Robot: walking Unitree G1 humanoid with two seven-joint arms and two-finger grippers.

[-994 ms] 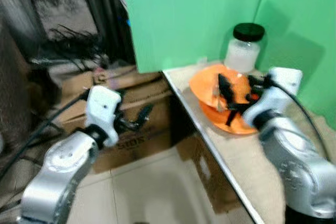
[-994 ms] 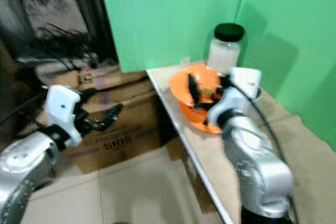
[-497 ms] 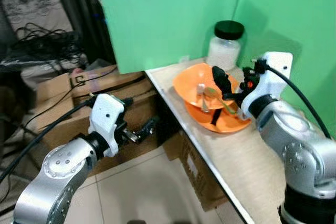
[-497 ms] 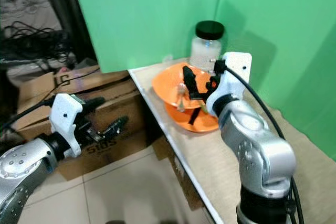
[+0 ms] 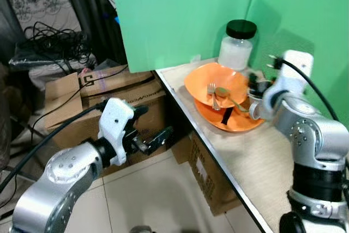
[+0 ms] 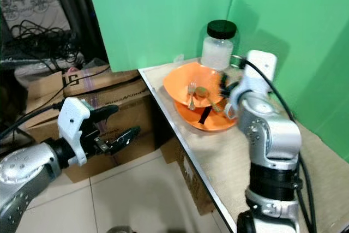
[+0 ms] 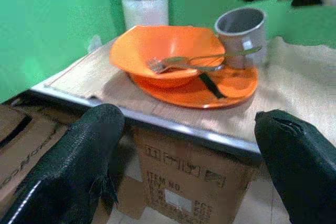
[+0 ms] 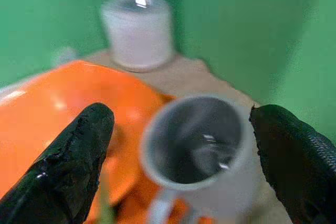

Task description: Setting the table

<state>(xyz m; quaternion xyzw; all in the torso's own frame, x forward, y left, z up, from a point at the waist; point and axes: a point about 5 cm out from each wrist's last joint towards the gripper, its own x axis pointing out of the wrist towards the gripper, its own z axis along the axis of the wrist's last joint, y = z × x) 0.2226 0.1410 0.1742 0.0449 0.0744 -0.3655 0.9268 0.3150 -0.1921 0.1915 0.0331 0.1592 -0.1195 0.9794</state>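
Table setting barely begun, dishes stacked.
Right end effector (image 8: pixel 178 156) spread wide above grey cup (image 8: pixel 197 142); left end effector (image 6: pixel 121 137) apart, idle off tabletop (image 5: pixel 256 159); bowl (image 5: pixel 215 83), plate (image 5: pixel 240 124), fork (image 7: pixel 181 64) unplaced.

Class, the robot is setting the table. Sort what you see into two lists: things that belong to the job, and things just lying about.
Belongs to the job:
orange bowl
orange plate
fork
grey cup
right gripper, open above the cup

Just lying about:
white jar with black lid
cardboard boxes
tangle of cables
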